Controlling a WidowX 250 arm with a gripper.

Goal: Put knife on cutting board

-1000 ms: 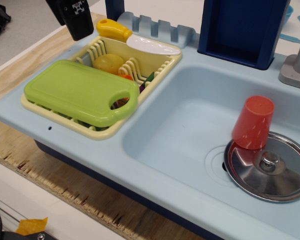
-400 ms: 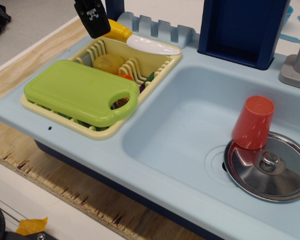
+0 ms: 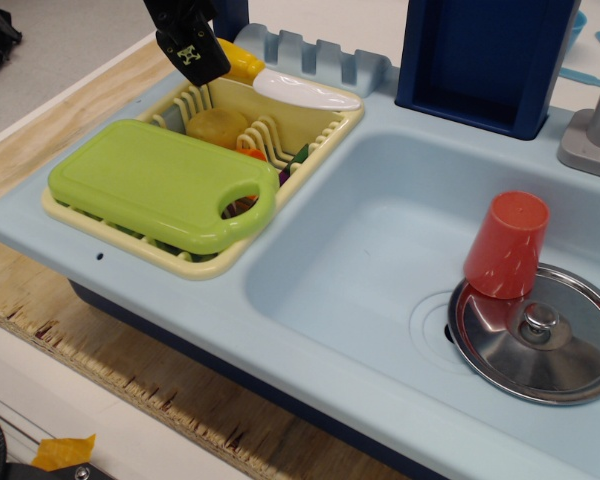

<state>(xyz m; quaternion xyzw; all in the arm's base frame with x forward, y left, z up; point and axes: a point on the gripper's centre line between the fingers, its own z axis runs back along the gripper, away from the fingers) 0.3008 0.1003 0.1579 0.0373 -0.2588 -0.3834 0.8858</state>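
Observation:
The knife (image 3: 298, 91) lies across the back rim of the pale yellow dish rack (image 3: 332, 126), yellow handle to the left, white blade to the right. The lime-green cutting board (image 3: 150, 182) rests on the front of the rack, with its handle hole at the right. My black gripper (image 3: 192, 48) is at the knife's handle end and covers the left part of the handle. Only one dark finger (image 3: 196, 56) shows clearly, so how the jaws stand is unclear.
A yellowish potato toy (image 3: 217, 127) sits in the rack behind the board. The pale blue sink basin (image 3: 370, 240) holds a red cup (image 3: 507, 244) leaning on a metal lid (image 3: 540, 335). A dark blue box (image 3: 485, 55) and a grey faucet base (image 3: 592, 130) stand at the back.
My gripper has moved right from the rack's far left corner onto the knife's yellow handle. The knife and board have not moved.

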